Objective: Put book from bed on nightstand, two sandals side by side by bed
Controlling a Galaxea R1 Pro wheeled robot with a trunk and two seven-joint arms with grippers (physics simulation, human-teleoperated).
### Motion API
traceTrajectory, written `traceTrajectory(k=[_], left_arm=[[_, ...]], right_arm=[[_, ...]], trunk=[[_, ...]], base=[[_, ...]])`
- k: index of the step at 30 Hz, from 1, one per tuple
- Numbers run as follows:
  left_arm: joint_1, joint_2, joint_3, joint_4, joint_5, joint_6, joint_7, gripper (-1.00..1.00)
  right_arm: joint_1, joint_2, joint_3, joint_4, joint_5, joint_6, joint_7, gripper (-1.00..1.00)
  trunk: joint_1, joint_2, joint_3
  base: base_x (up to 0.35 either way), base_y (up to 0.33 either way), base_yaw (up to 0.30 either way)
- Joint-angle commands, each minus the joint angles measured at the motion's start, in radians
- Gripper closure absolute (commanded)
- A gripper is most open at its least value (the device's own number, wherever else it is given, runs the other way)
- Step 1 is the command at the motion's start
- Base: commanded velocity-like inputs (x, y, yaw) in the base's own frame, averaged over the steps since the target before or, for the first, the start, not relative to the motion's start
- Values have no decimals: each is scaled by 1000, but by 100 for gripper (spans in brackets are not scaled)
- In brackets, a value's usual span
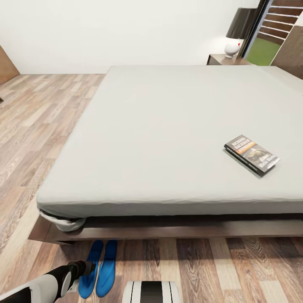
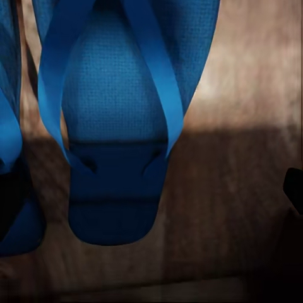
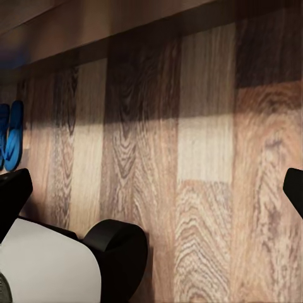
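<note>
sandals (image 1: 100,269) lower left, side by side on floor beside bed (image 1: 168,134), looks placed | book (image 1: 251,154) right of centre on mattress, awaiting nightstand (image 1: 227,59) | left gripper (image 1: 86,268) over sandals, jaws: cannot tell | right jaws spread, empty

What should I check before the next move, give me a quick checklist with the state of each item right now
1. Sandals side by side on the floor next to the bed: ok, both lie parallel by the bed's near corner.
2. Left gripper free of the sandals: cannot tell; it sits right over them and its jaws are hidden.
3. Book off the bed: not ok, it lies flat on the mattress, near the front edge at the right.
4. Nightstand top has room: cannot tell; a lamp stands on it and little of the top shows.
5. Right gripper empty: ok, only floor shows between its jaws.
</note>
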Motion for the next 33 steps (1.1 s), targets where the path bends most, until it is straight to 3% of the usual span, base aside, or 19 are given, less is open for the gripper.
traceTrajectory(k=[1,6,12,33], left_arm=[[0,1,5,-2,-9,-4,-2,-100],[0,1,5,-1,-9,-4,-1,-100],[0,2,5,-1,-9,-4,-1,-100],[0,-1,5,-1,-9,-5,-1,-100]], right_arm=[[-1,0,-4,0,6,11,6,-100],[-1,0,-3,0,6,11,6,-100],[-1,0,-4,0,6,11,6,-100],[-1,0,-4,0,6,13,6,-100]], trunk=[[-1,0,3],[-1,0,7],[-4,2,30],[-4,2,30]], base=[[0,0,0],[0,0,0],[0,0,0],[0,0,0]])
